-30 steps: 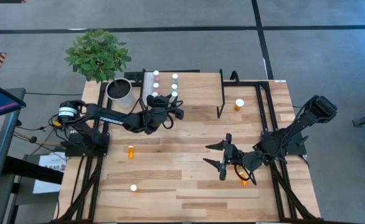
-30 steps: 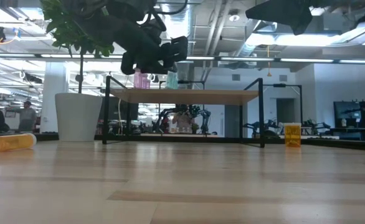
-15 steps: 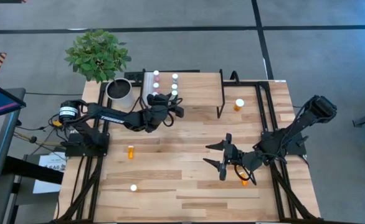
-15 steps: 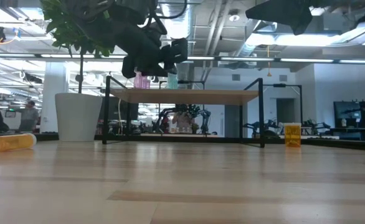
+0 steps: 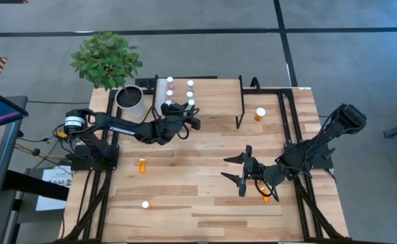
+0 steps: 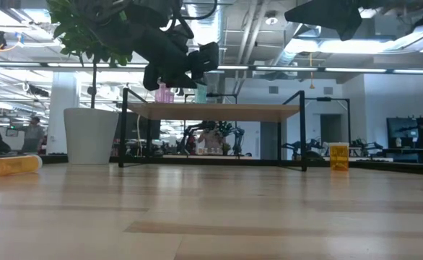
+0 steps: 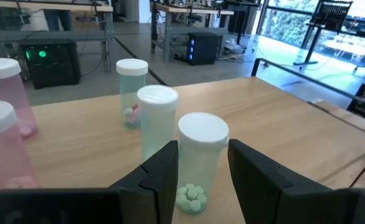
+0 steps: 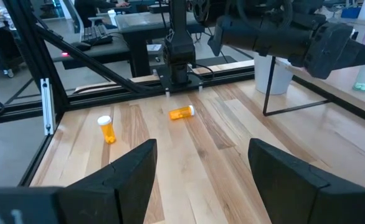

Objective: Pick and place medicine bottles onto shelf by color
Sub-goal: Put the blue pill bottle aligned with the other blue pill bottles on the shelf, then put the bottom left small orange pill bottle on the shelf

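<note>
The shelf (image 5: 209, 95) stands at the far middle of the table. On it stand pink bottles (image 7: 2, 124) and teal-green bottles (image 7: 131, 93), all white-capped and upright on their bases. My left gripper (image 7: 202, 168) reaches level over the shelf's near left part (image 5: 188, 115) and is shut on another teal-green bottle (image 7: 201, 162). My right gripper (image 5: 241, 171) hangs open above the table's right middle, with nothing between its fingers (image 8: 201, 174). Orange bottles lie or stand on the table (image 5: 142, 165) (image 5: 260, 114). My left gripper pinches the teal-green bottle's body (image 7: 184, 168) between its two fingers, one on each side, below the white cap (image 7: 202, 127). The fingers come in about level from the table's near left side. The bottle stays upright; whether its base rests on the shelf, I cannot tell.
A grey-white pot (image 5: 130, 100) with a green plant stands left of the shelf. A small white-capped bottle (image 5: 145, 204) stands near the front left. An orange bottle (image 5: 266, 196) lies under my right arm. Black frame rails (image 5: 290, 115) run along the table's right side.
</note>
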Action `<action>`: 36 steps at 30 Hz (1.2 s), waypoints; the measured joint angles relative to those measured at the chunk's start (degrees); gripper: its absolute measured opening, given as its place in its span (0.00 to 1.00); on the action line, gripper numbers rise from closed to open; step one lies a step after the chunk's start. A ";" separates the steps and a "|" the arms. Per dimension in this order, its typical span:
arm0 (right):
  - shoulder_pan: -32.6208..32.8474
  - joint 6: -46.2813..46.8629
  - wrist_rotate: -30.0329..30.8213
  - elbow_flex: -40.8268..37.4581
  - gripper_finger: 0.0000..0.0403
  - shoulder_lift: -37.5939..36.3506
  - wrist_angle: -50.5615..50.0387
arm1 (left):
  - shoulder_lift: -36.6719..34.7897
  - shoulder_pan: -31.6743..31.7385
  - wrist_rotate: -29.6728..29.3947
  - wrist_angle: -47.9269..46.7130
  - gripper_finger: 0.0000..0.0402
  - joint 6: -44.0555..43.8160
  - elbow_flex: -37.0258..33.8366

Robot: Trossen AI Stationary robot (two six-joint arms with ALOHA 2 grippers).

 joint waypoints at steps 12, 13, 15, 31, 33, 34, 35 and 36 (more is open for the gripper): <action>0.00 -0.02 -0.02 0.00 0.69 0.00 0.00 | 0.00 0.00 -0.29 -2.47 0.31 0.02 0.00; 0.00 -0.02 -0.02 0.00 0.69 0.00 0.00 | 0.00 -0.01 -0.31 -2.45 0.31 0.02 0.00; 0.00 -0.02 -0.02 0.00 0.69 0.00 0.00 | 0.00 -0.09 -0.33 -2.47 0.31 0.00 0.00; 0.00 -0.02 -0.02 0.00 0.69 0.00 0.00 | -0.20 -1.07 -2.13 -3.87 0.31 0.04 0.00; 0.00 -0.02 -0.02 0.00 0.69 0.00 -0.01 | -0.20 -1.10 -2.13 -3.97 0.31 0.04 0.00; 0.01 -0.02 -0.02 0.00 0.69 0.00 -0.02 | -0.20 -1.14 -2.14 -4.02 0.31 0.04 0.00; 0.00 -0.02 -0.02 0.00 0.69 0.00 0.00 | -0.20 -1.21 -2.17 -4.03 0.31 0.04 0.00; 0.00 -0.02 -0.02 0.00 0.69 0.00 -0.01 | -0.20 -1.29 -2.17 -4.05 0.31 0.04 0.00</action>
